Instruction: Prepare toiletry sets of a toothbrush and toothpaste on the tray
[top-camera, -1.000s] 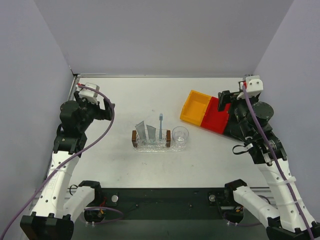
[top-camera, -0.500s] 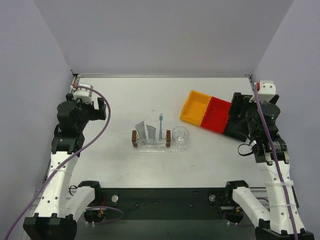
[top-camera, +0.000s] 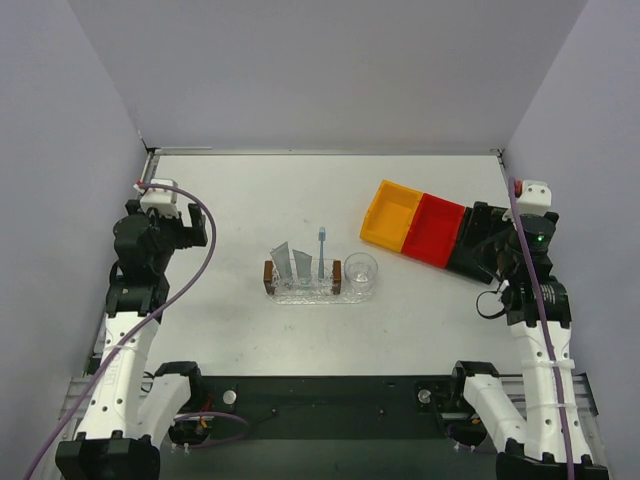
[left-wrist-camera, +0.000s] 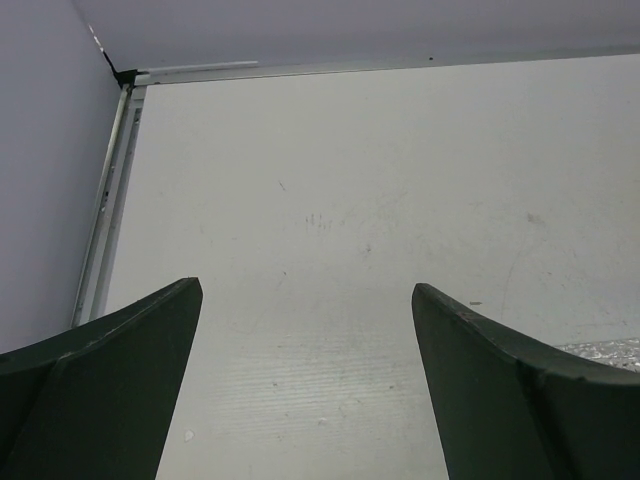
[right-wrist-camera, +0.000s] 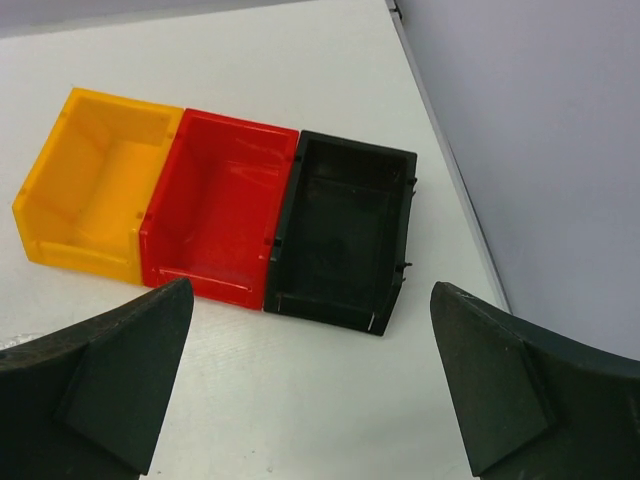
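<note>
The toothbrush (top-camera: 322, 250) is sitting on the tray (top-camera: 303, 293) at mid-table, the toothpaste (top-camera: 288, 264) just beside it. The left hand (left-wrist-camera: 305, 288) and right hand (right-wrist-camera: 310, 288) are hanging released, grasping nothing, well apart from the tray. The set is looking complete, so steering both arms wide of it seems wise. The yellow bin (right-wrist-camera: 70, 235), red bin (right-wrist-camera: 200, 265) and black bin (right-wrist-camera: 330, 300) are showing nothing inside; a clear cup (top-camera: 361, 270) is standing by the tray's end.
</note>
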